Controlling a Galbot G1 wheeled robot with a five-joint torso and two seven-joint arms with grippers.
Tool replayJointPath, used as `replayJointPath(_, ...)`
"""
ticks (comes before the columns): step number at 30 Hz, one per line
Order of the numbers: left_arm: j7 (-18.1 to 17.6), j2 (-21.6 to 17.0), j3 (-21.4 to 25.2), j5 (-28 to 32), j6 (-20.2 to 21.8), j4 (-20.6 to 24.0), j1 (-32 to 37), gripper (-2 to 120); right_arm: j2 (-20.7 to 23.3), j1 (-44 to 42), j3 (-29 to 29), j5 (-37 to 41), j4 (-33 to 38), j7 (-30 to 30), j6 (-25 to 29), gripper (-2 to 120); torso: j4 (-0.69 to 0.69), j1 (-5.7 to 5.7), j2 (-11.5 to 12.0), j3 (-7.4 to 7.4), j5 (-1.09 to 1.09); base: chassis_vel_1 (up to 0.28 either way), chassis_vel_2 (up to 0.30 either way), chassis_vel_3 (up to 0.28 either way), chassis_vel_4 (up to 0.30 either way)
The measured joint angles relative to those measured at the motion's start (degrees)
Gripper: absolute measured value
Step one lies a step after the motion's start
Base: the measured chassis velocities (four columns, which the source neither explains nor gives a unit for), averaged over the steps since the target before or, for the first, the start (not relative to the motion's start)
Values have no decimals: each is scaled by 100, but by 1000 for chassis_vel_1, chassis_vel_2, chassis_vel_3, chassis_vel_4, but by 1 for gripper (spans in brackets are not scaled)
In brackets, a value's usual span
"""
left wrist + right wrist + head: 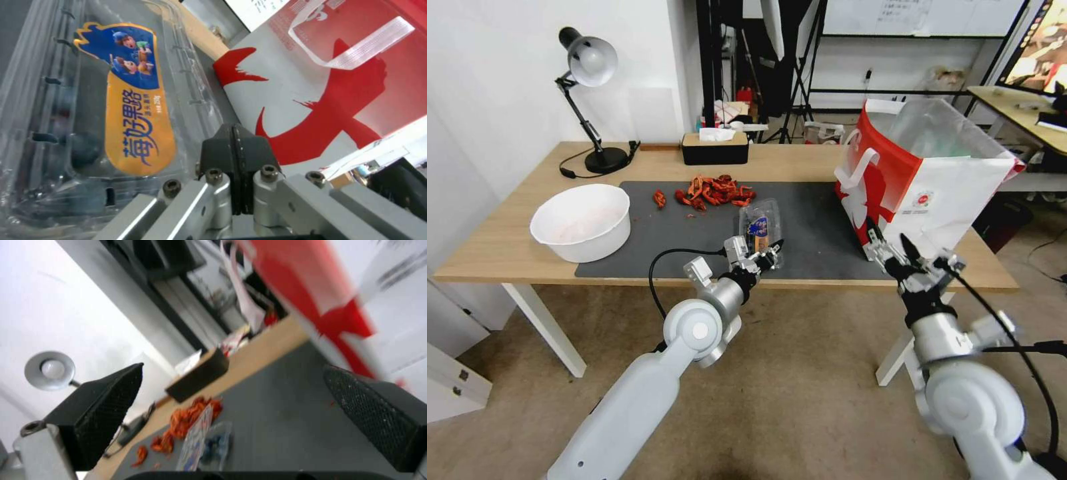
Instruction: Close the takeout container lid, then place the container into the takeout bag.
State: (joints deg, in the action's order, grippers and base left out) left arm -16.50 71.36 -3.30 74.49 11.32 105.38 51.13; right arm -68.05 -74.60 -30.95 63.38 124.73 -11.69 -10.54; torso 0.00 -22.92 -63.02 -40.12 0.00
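1. Container lies on the dark mat, long axis running from the near table edge toward the far side, lid facing up.
2. Left gripper at its near end, fingers pressed together on nothing.
3. Right gripper held low beside the takeout bag, jaws spread.

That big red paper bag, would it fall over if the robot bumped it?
Probably easily. The takeout bag stands tall on thin paper sides and looks light, so it may tip or slide. Its handles droop, likely floppy. The right pincer hovers open beside it.
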Motion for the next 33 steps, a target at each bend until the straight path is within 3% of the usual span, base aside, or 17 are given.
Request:
replayJointPath(8,-13,-1,0,-2,-16,-5,15,0,262,1109,334,779,-581,-639,-875,100,0,0,0,0,0,0,0,0,0)
replayJointPath(15,-13,-48,26,3,-26,-13,38,0,422,2182,809,1479,-1202,-1299,-2352,100,0,-1,0,0,0,0,0,0,0)
replayJointPath(25,-13,-26,25,9,-69,-49,64,0,342,3370,1565,1906,-1839,-1886,-3128,100,1,0,0,0,-1,0,0,0,0)
replayJointPath(33,-13,-5,23,13,-88,-57,71,0,255,3785,2109,2118,-2334,-2369,-3193,100,0,-1,-1,1,0,0,0,0,0)
